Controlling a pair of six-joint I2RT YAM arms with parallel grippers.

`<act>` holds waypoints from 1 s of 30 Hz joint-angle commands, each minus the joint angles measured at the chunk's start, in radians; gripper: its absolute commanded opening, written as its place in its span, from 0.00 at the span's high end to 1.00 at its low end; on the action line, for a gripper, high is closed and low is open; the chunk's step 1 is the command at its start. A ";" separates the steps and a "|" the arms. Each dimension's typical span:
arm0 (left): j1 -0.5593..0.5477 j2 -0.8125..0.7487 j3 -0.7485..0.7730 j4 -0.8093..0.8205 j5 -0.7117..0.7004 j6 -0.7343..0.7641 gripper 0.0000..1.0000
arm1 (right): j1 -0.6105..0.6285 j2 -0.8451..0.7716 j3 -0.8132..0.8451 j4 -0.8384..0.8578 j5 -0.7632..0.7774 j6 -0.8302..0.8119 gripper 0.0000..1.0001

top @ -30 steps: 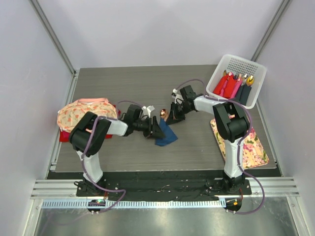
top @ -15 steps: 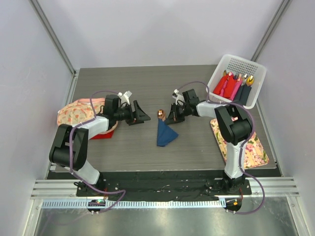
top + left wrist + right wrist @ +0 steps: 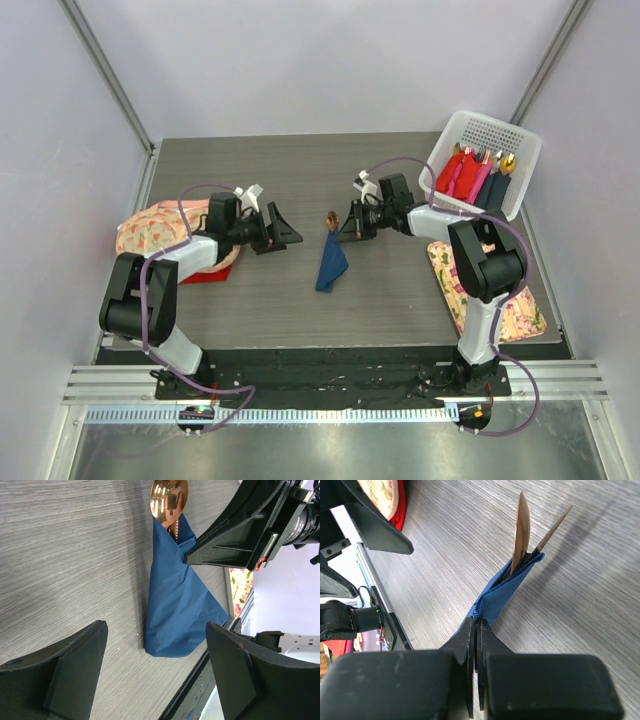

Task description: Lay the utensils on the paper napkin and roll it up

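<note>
Judging by its loose cone shape, the paper napkin [image 3: 330, 265] at mid-surface [image 3: 300, 170] already wraps the utensils [image 3: 332, 217], pinched near its top by the closed right pincer [image 3: 347, 231], while the left pincer [image 3: 290, 228] stands open, apart; a tighter roll seems left to do.

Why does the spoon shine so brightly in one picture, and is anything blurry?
Left wrist view: the spoon has a polished bowl reflecting bright white patches; the blue napkin is sharp. Right wrist view: the right gripper, close to the lens, looks a little soft, and the utensils throw a long faint shadow across the table. Top external view: even, soft light on the table.
</note>
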 commanded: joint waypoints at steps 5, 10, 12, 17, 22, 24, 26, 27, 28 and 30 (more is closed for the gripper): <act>0.031 -0.043 0.022 0.064 0.036 0.022 0.09 | -0.004 -0.106 0.041 0.055 -0.077 -0.035 0.99; 0.054 -0.076 -0.012 0.174 0.083 0.027 0.09 | -0.004 -0.161 0.035 0.063 -0.115 -0.045 0.99; 0.059 -0.095 -0.030 0.191 0.105 0.056 0.08 | -0.006 -0.175 0.033 0.065 -0.120 -0.047 0.99; 0.059 -0.142 -0.070 0.292 0.155 0.094 0.09 | -0.004 -0.215 0.033 0.084 -0.149 -0.026 0.99; 0.057 -0.165 -0.130 0.493 0.243 0.075 0.08 | -0.004 -0.248 0.055 0.118 -0.194 0.008 0.99; 0.059 -0.168 -0.147 0.591 0.266 0.070 0.08 | -0.004 -0.268 0.059 0.140 -0.217 0.025 0.99; 0.057 -0.170 -0.153 0.678 0.281 0.062 0.08 | -0.006 -0.290 0.065 0.144 -0.227 0.043 0.99; 0.057 -0.172 -0.158 0.706 0.289 0.058 0.08 | -0.004 -0.297 0.068 0.155 -0.247 0.050 0.99; 0.059 -0.172 -0.153 0.713 0.295 0.061 0.08 | -0.004 -0.305 0.067 0.164 -0.257 0.059 0.99; 0.056 -0.170 -0.146 0.751 0.319 0.055 0.09 | -0.006 -0.336 0.070 0.189 -0.284 0.085 0.99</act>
